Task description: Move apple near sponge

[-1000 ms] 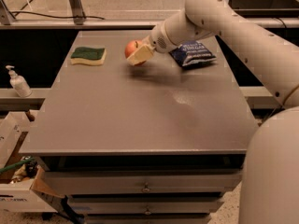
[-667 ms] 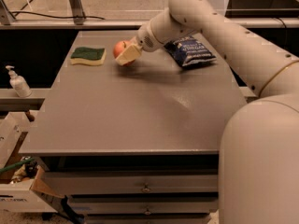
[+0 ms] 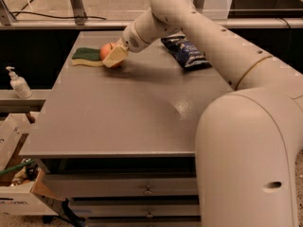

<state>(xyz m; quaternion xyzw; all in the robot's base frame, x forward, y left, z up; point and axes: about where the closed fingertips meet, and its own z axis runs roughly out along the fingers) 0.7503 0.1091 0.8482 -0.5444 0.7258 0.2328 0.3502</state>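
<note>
The red-orange apple (image 3: 107,50) is held in my gripper (image 3: 112,56) at the far left of the grey table (image 3: 132,108), low over its surface. The pale fingers (image 3: 115,56) are shut around the apple and hide its near side. The sponge (image 3: 86,56), dark green on top with a pale yellow base, lies flat just left of the apple, almost touching it. My white arm reaches in from the right across the table's far side.
A dark blue crinkly chip bag (image 3: 185,52) lies at the far right of the table. A white pump bottle (image 3: 19,84) stands on a ledge to the left. A cardboard box (image 3: 19,183) sits on the floor at lower left. Drawers run under the table front.
My gripper has carried the apple leftward and lower, from mid-table height beside the chip bag to right next to the sponge.
</note>
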